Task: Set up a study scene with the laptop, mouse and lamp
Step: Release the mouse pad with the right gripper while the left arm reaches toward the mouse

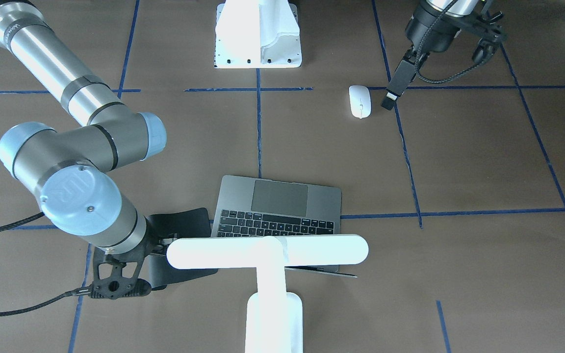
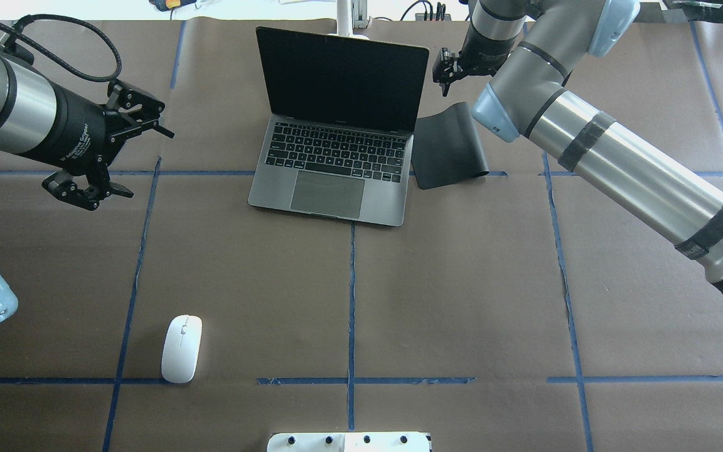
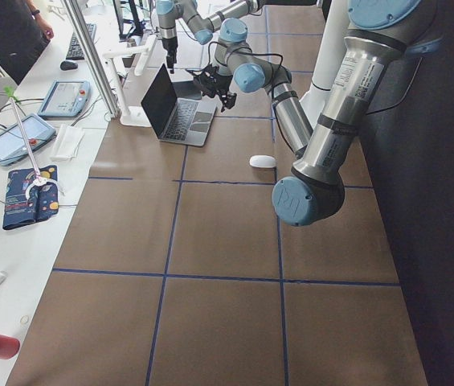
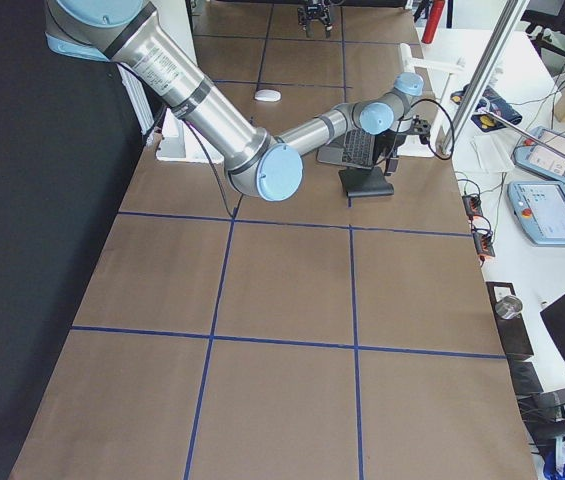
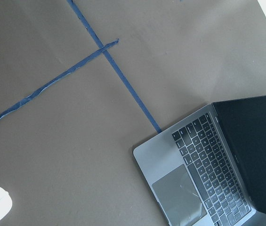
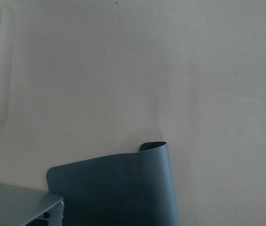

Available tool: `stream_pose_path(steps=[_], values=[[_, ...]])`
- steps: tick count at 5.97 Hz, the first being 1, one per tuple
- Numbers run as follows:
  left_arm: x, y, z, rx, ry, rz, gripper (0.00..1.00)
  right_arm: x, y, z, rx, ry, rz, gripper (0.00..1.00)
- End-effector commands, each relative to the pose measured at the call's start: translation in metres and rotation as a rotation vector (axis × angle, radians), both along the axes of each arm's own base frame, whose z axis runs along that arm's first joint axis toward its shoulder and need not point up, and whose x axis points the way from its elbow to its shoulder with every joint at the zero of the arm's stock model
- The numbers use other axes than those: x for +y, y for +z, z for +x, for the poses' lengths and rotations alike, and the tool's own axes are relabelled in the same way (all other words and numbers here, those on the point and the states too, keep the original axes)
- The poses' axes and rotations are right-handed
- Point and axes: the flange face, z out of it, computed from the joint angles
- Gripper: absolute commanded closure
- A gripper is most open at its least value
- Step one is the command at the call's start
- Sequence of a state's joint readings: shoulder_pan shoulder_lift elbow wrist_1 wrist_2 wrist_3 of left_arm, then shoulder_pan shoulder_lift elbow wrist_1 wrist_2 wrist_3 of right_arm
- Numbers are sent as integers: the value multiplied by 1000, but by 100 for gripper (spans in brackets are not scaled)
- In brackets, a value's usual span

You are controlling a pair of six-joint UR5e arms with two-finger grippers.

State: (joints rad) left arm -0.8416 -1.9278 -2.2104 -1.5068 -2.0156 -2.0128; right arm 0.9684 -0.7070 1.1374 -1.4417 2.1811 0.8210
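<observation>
Laptop: open, top centre; we judge it placed.
Lamp: upright just behind the screen.
Mouse: lower left, well apart from the laptop; we think moving it remains.
Left gripper: upper left, fingers spread, empty.
Right gripper: above black mat; fingers open, empty.

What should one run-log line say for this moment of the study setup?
laptop open | mouse lies free | lamp upright behind laptop | left gripper open, empty | right gripper by black mat, open, empty
</observation>
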Motion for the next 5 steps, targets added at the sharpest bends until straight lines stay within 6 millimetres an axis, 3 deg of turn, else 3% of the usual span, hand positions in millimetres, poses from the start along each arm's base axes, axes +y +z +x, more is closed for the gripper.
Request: stream_pose_path(steps=[1,2,4,5], values=[[10,22,-2,-29,16,-23,0,23,29,72,-34,42,-15,0],[35,38,16,-51,83,-35,0,43,52,120,-59,72,-20,0],[98,81,71,-157,402,111,0,62,90,203,-92,50,33,0],[123,103,95,-229,549,237,0,87,101,224,-118,32,49,0]])
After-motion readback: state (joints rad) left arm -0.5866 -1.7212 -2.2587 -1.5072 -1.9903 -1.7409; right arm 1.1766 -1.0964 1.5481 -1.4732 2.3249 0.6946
